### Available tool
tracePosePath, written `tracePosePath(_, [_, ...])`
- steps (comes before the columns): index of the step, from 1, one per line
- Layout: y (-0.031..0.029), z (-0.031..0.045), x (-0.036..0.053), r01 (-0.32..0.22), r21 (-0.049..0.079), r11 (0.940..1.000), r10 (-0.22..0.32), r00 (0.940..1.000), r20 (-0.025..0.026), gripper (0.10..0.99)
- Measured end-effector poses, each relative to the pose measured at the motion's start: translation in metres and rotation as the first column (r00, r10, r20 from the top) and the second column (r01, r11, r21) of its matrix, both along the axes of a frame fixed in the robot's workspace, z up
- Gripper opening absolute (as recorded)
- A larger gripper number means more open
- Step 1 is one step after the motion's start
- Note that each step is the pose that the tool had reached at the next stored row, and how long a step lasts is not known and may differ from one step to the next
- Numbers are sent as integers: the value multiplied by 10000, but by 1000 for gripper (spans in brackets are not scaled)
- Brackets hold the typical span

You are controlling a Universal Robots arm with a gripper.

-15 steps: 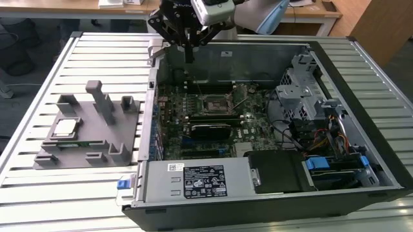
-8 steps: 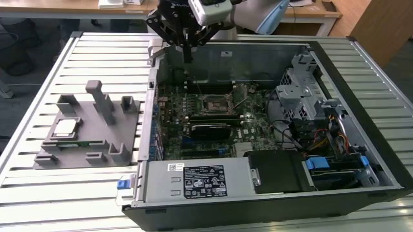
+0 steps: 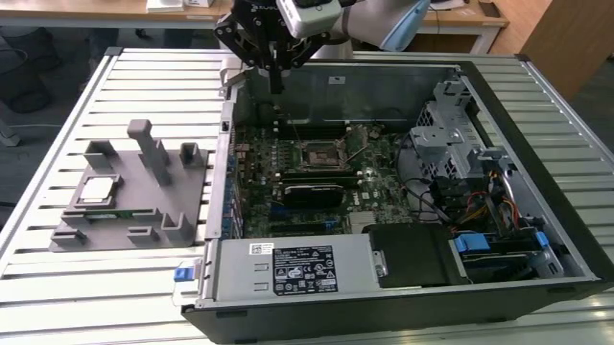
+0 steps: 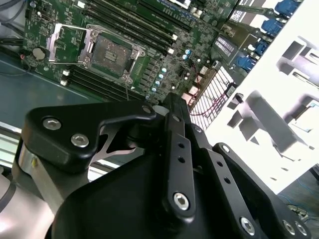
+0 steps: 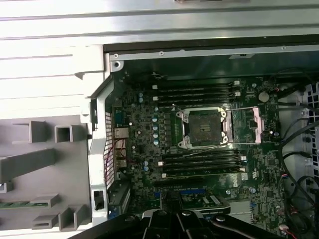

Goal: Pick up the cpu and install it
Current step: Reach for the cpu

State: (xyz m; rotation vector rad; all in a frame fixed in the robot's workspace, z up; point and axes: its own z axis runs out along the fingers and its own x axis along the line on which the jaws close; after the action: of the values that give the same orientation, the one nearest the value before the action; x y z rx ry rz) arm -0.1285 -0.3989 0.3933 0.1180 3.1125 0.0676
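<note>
Exterior view, nearest first: the open computer case (image 3: 384, 321) is lying on the slatted table (image 3: 57, 287). Toward the exterior view's left, outside the case, the cpu (image 3: 97, 189) is resting flat on the grey holder (image 3: 144, 219). Farther back, the silver socket frame (image 3: 321, 154) is sitting open on the motherboard (image 3: 376, 154). The gripper (image 3: 276, 89) is hanging above the motherboard, fingers pressed together, gripping nothing, well apart from the cpu.

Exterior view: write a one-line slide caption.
Gripper hovers over the open computer case; the cpu rests outside it on the grey fixture.
</note>
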Motion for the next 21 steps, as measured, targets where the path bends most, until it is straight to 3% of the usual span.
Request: tracePosePath(21, [0,0,-104,0,0,10000,0,10000,0,106])
